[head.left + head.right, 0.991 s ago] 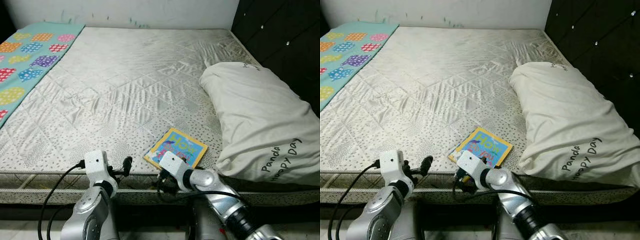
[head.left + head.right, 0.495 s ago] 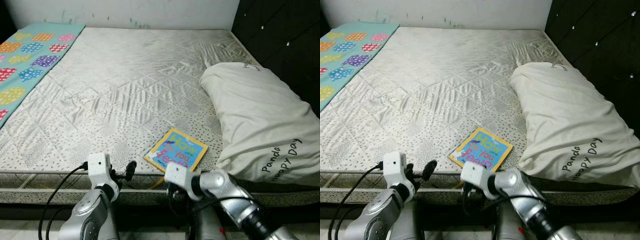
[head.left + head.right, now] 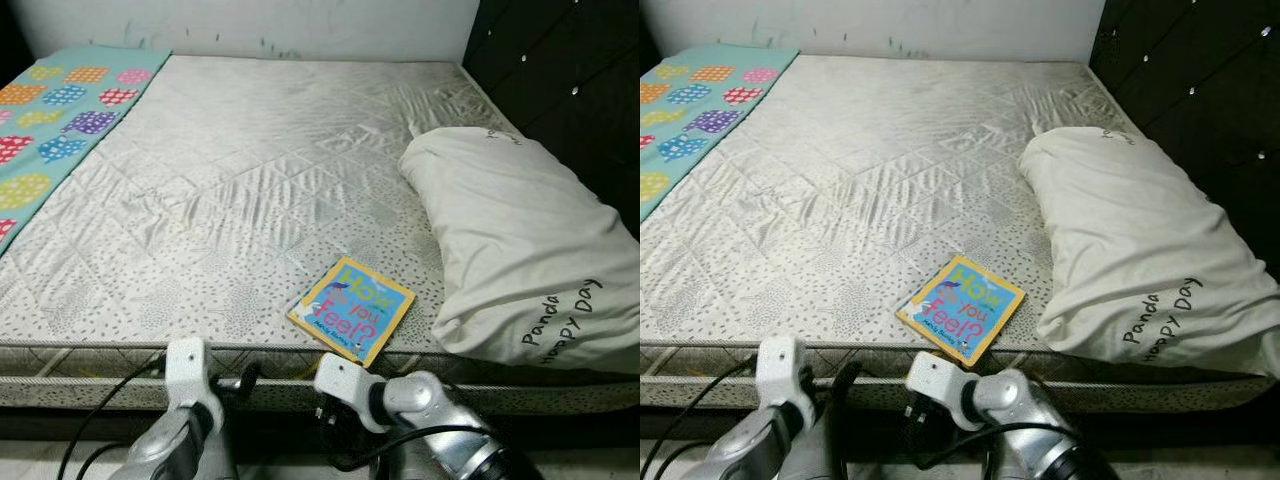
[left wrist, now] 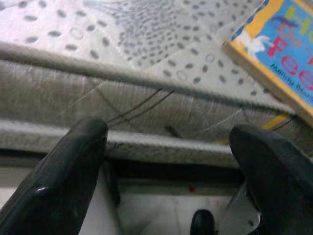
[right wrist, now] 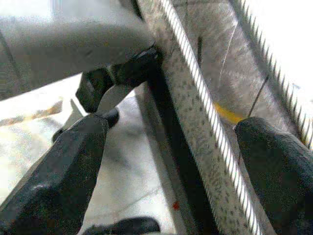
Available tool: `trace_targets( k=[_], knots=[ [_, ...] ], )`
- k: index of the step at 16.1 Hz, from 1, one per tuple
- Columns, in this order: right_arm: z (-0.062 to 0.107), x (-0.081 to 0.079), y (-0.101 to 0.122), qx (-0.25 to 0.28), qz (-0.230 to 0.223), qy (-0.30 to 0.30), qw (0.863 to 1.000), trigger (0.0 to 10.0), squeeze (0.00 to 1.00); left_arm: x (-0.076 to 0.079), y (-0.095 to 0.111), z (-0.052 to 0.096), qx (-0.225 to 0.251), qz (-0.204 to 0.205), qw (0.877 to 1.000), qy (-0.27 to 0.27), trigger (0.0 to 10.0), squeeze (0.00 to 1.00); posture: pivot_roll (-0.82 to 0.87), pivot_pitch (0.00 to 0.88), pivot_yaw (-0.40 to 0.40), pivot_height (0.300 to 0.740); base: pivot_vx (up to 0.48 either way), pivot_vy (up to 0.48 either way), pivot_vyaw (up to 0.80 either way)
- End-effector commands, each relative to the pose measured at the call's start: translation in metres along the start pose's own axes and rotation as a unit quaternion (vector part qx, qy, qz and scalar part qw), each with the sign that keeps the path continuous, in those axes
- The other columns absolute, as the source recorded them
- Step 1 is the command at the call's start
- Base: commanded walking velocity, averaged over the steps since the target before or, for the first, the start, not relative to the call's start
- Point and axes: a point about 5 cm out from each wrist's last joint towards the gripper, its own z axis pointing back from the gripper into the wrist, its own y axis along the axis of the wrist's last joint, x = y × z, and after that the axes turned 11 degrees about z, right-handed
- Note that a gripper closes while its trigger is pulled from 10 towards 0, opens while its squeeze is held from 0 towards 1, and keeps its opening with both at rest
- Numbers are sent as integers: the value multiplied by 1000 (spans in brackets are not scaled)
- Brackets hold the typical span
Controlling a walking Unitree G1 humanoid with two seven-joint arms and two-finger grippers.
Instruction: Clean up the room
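Book (image 3: 351,320) and pillow (image 3: 525,250) are the loose things on the bare mattress (image 3: 260,180), and the book, lying flat near the front edge with one corner almost at the seam, looks like the item in hand for tidying. To lift it well, the robot would do best to bring a hand up above the mattress top, then slide one finger under the corner nearest the edge, since a thin flat cover gives little to pinch from above. The approach should stay clear of the pillow, which lies just beside the book on the robot's right.

The right hand (image 5: 171,161) hangs below the mattress edge, fingers spread wide and holding nothing, with the bed's side wall between them; the book sits above and slightly ahead of it. The left hand (image 4: 171,166) is likewise open and empty, low against the bed's side, with the book's corner showing up and to the robot's right. A patterned blanket (image 3: 50,120) covers the mattress's far left.
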Motion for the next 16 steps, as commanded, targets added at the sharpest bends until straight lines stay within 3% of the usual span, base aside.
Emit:
trace_targets(
  k=[1,4,8,10,14,16],
  knots=[
    [1,4,1,1,-5,-24,1000,10000,0,-3,4,3,6,-5,1000,12,10000,0,13,0,-43,558,0,0,0],
    [-5,2,6,5,-13,-45,999,10000,0,-7,2,8,-2,-4,1000,21,10000,0,27,0,-44,558,0,0,0],
    [-12,2,5,-11,10,-56,998,10000,0,-8,3,12,-8,-7,1000,25,10000,0,36,16,-48,558,0,0,0],
    [-14,3,5,-18,28,-47,998,10000,0,-8,3,12,-7,-7,1000,27,10000,0,36,26,-56,558,0,0,0],
    [-23,17,9,-48,113,-57,991,10000,0,-3,2,13,-7,-1,1000,24,10000,0,35,33,-68,558,0,0,0],
    [-26,21,9,-53,112,-68,990,10000,0,-2,2,13,-10,-1,1000,21,10000,0,36,33,-69,558,0,0,0]
  ],
)
